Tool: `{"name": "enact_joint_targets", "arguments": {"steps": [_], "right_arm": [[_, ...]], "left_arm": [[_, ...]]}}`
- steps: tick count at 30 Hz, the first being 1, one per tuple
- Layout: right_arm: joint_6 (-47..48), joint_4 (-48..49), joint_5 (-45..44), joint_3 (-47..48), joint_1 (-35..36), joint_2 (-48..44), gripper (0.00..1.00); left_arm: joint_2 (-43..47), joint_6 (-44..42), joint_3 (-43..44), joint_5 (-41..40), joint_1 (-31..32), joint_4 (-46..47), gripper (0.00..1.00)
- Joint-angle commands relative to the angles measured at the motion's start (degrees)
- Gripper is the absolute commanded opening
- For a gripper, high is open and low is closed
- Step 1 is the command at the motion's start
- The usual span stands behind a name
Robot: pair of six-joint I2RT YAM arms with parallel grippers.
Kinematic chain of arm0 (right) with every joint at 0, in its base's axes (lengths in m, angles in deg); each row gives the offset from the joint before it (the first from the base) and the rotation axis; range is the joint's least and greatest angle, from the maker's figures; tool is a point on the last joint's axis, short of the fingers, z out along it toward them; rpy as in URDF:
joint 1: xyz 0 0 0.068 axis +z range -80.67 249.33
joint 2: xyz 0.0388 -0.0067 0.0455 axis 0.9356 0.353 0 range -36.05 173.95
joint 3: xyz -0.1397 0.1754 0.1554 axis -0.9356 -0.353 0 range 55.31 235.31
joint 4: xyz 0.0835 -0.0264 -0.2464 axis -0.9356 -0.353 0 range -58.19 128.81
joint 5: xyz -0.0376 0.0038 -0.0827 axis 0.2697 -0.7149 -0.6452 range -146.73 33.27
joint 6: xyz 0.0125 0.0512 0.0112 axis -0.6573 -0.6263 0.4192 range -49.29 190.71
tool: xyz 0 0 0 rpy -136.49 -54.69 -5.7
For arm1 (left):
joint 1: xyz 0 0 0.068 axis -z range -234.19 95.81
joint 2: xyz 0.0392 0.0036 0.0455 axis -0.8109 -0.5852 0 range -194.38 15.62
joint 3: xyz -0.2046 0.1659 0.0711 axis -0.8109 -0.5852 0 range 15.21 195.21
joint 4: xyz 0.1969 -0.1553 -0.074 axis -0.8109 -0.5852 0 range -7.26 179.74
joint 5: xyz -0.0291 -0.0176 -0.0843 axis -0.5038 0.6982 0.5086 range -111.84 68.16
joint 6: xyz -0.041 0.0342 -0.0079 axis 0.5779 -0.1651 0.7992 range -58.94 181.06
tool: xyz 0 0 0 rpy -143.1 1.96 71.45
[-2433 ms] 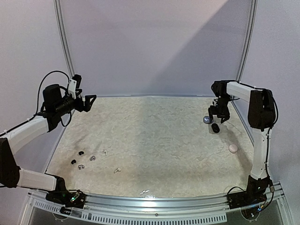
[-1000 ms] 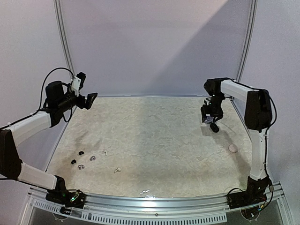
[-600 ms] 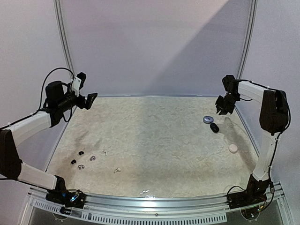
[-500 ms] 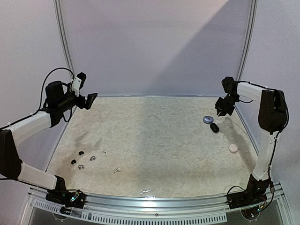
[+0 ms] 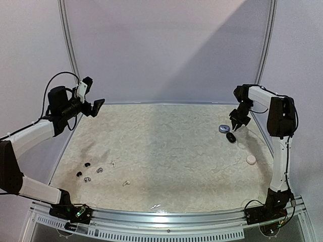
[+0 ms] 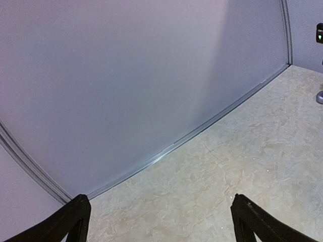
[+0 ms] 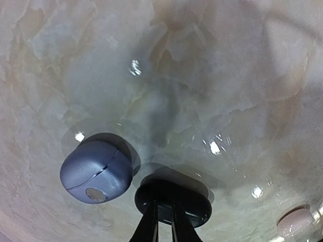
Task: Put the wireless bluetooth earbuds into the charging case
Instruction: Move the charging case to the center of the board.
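Glossy domed grey case (image 7: pixel 96 171) — marbled stone-look table (image 7: pixel 202 75).

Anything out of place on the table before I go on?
Nothing spilled or damaged. The earbuds lie loose at the near left, far from the grey case, black case and pale pink case at the right. The grey case's lid looks shut. The right gripper is shut, empty, over the black case.

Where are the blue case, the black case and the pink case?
blue case (image 7: pixel 96 171): right wrist view, on the middle of its rounded top.
black case (image 7: pixel 198 200): right wrist view, on its right end.
pink case (image 7: pixel 294 222): right wrist view, on its top, near the lower right corner.
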Motion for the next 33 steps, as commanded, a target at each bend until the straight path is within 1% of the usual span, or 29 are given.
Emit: {"name": "enact_joint_targets", "arguments": {"steps": [1, 3, 6, 9, 11, 13, 14, 17, 20, 25, 26, 30, 33], "right_arm": [[-4.09, -12.57, 2.72, 5.98, -0.42, 5.47, 0.14], [-5.69, -14.78, 5.27, 8.82, -0.96, 7.68, 0.15], [-7.27, -16.08, 5.59, 8.9, -1.03, 9.27, 0.24], [-11.23, -14.67, 6.56, 4.53, -1.01, 7.6, 0.51], [-13.27, -14.14, 7.65, 3.11, -1.1, 6.93, 0.64], [-14.25, -14.23, 8.23, 3.01, -1.08, 7.01, 0.74], [-14.3, -13.82, 9.13, 2.72, -1.11, 7.15, 0.76], [-12.71, -12.44, 11.26, 1.67, -0.56, 7.14, 0.8], [-11.44, -11.69, 8.94, 0.88, 1.78, 5.94, 0.81], [-11.08, -4.89, 11.03, -6.5, 4.75, 1.79, 0.81], [-11.28, -3.59, 11.28, -8.13, 5.2, 0.85, 0.81], [-11.32, 0.84, 11.96, -13.6, 5.76, -2.04, 0.7], [-9.58, -0.37, 9.3, -13.04, 5.68, -3.08, 0.7]], "left_arm": [[-0.29, -1.14, 2.62, 1.44, 0.06, 1.95, 0.99], [-0.09, -1.66, 3.27, 1.43, -0.07, 1.24, 0.99], [-0.02, -1.89, 3.75, 1.49, -0.33, 0.21, 0.99], [-0.28, -1.79, 3.85, 2.14, -0.47, -0.09, 0.99], [-0.32, -1.6, 3.93, 2.59, -0.5, -0.05, 0.99], [-0.35, -1.42, 4.17, 2.74, -0.51, 0.13, 0.99], [-0.34, -1.39, 4.2, 2.76, -0.51, 0.3, 0.99], [-0.07, -1.63, 4.03, 2.3, -0.6, 0.55, 0.99], [-0.13, -1.99, 3.85, 1.86, -0.82, 0.8, 0.99], [-0.5, -1.85, 4.1, 2.08, -0.95, 1.46, 0.99], [-0.63, -1.88, 4.19, 2.14, -0.95, 1.59, 0.99], [-0.88, -1.89, 4.3, 2.07, -0.95, 1.89, 0.99], [-0.87, -1.91, 4.29, 2.25, -1.04, 1.71, 0.99]]}}
